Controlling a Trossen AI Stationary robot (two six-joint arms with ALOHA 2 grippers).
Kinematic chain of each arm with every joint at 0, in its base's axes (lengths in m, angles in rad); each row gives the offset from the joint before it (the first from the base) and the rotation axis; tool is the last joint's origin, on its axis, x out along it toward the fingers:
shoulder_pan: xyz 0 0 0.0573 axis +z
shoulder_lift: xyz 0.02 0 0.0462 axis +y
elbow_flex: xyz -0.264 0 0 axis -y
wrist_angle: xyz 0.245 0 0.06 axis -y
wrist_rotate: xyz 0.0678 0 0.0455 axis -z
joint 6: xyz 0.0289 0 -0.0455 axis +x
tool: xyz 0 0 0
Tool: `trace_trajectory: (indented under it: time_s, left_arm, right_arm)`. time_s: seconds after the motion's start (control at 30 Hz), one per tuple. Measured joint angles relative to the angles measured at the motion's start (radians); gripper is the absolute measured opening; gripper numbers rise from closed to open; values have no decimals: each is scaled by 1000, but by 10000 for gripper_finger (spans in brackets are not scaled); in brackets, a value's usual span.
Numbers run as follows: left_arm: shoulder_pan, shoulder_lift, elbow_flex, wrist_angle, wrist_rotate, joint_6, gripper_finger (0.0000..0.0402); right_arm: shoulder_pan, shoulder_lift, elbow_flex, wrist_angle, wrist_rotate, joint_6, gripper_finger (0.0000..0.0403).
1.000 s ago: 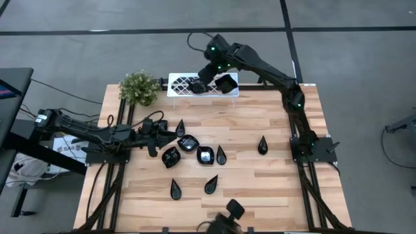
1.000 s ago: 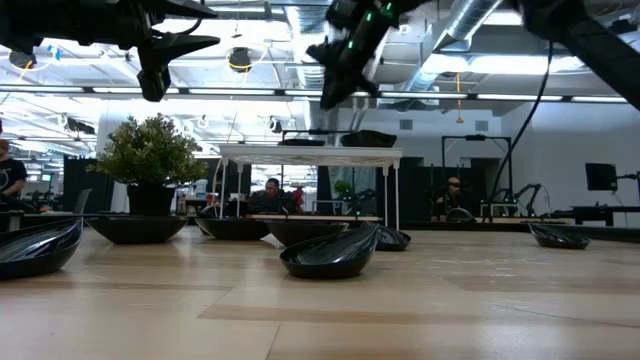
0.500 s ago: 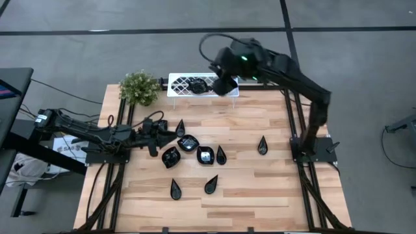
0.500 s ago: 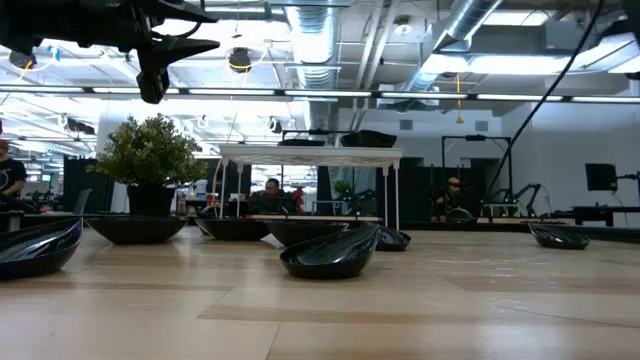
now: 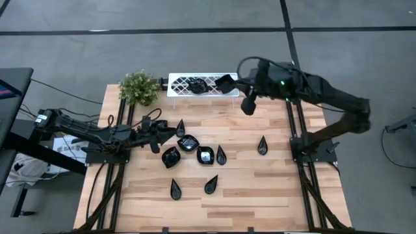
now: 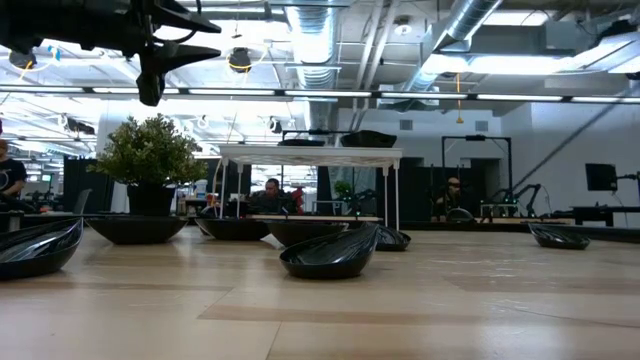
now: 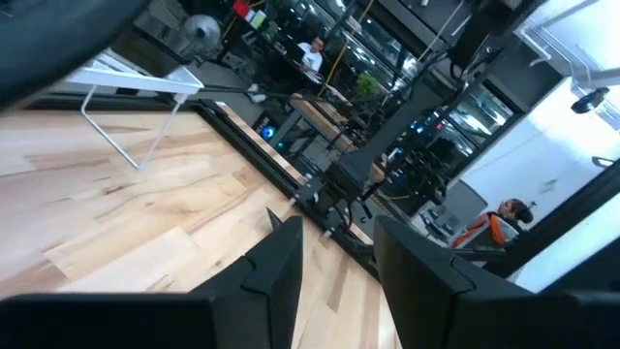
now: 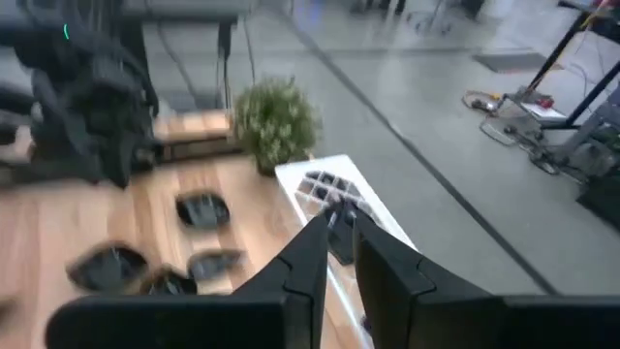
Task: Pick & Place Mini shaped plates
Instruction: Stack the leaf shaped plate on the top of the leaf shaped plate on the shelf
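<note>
high view: glossy black mini shaped plates (image 5: pixel 205 155) lie clustered left of centre on the pale wooden table (image 5: pixel 273 188), one teardrop (image 5: pixel 262 145) apart to the right, two already on the white lattice tray (image 5: pixel 188 85) at the far edge. left gripper (image 5: pixel 170 130), fingers spread and empty, hovers well above the cluster, its nearest teardrop's long axis running near-to-far. right gripper (image 5: pixel 247 105), fingers nearly pressed together, hangs empty beside the tray, farther off. judgement: left arm is nearer.

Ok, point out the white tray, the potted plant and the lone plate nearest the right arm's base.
white tray (image 5: pixel 185 84), high view, lattice top.
potted plant (image 5: pixel 139 87), high view, middle of foliage.
lone teardrop plate (image 5: pixel 262 145), high view, its bowl.
</note>
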Motion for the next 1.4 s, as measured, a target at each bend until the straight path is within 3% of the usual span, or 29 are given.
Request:
trace_trajectory:
  time_s: [0.1,0.2,0.33,0.4,0.53,0.7,0.87,1.07,1.4]
  left_arm:
    - [-3,0,0,-5,-1,0,131]
    - [-15,0,-5,-6,0,-2,131]
    - [-27,0,-39,-9,-1,-40,131]
    - [-28,0,-53,-7,0,-74,131]
    - [-28,0,-68,-6,1,-134,131]
    - [-29,-1,-70,15,69,-137,131]
    - [-31,-1,-70,29,124,-133,131]
    - [-31,-1,-70,29,173,-131,131]
    - [-38,-6,-71,62,199,10,131]
  right_arm:
    - [79,-123,-227,295,4,-2,49]
    - [143,-209,-406,549,0,-113,49]
    - [140,-247,-556,642,3,-230,49]
    - [131,-238,-594,639,-5,-208,49]
    - [140,-182,-608,632,-5,-30,49]
    - [138,-75,-607,705,-5,37,49]
    - [163,72,-606,870,-9,42,49]
    - [193,181,-545,872,-64,15,49]
    - [241,264,-491,569,-64,60,49]
